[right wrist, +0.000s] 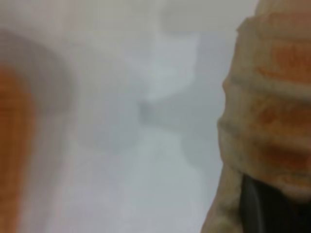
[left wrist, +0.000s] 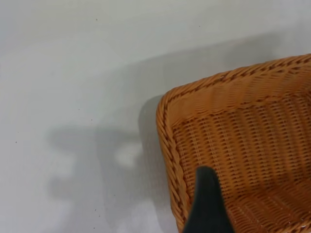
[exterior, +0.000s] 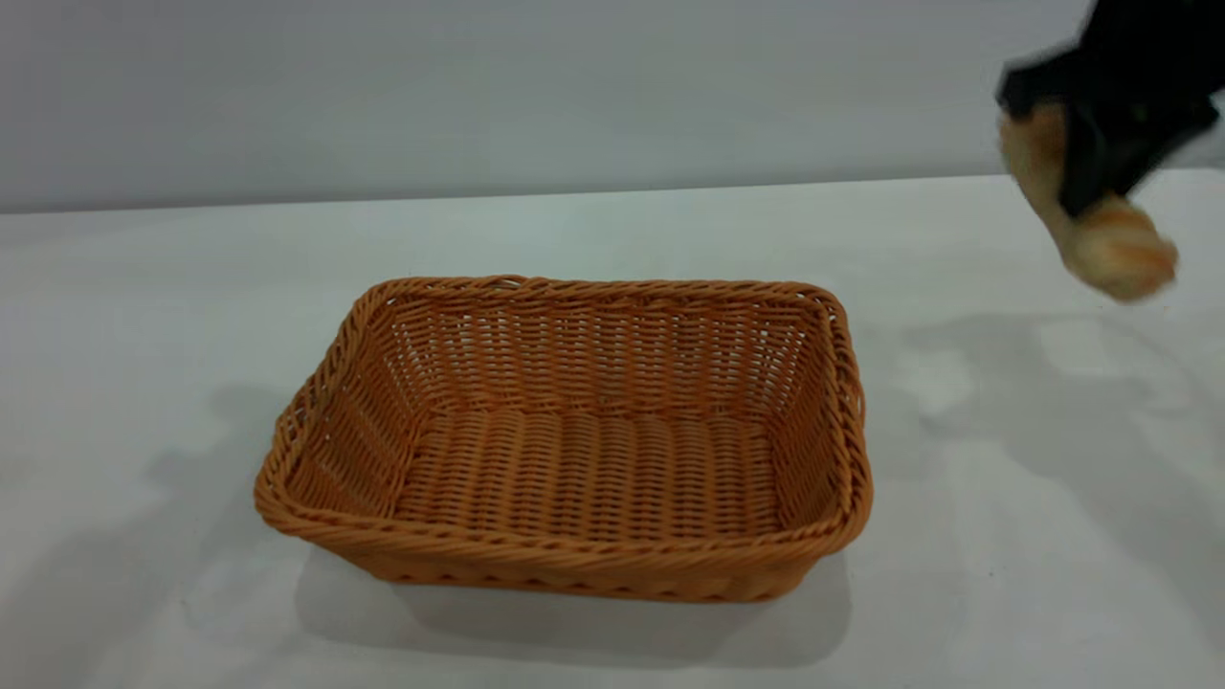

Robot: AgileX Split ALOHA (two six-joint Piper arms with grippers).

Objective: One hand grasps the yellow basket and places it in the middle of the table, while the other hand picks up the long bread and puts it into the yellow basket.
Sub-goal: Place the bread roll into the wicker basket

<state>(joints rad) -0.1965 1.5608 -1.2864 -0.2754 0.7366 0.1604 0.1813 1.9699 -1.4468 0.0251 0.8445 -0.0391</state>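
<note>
The long bread [exterior: 1110, 244] hangs tilted in the air, clamped between the jaws of the right gripper [exterior: 1091, 172] above the far right part of the table [exterior: 612, 230], well apart from the basket. In the right wrist view its striped crust [right wrist: 272, 111] fills one side. The yellow basket [exterior: 565, 565] sits empty mid-table. One finger [left wrist: 208, 204] of the left gripper shows over the basket's corner; I cannot tell how its jaws stand.

Bread held aloft beside the basket

The yellow basket [exterior: 565, 445] sits empty on the white counter [exterior: 144, 287]. At upper right, the right hand [exterior: 1091, 163] grips the long bread [exterior: 1110, 244] in the air, tilted, well apart from the basket.
</note>
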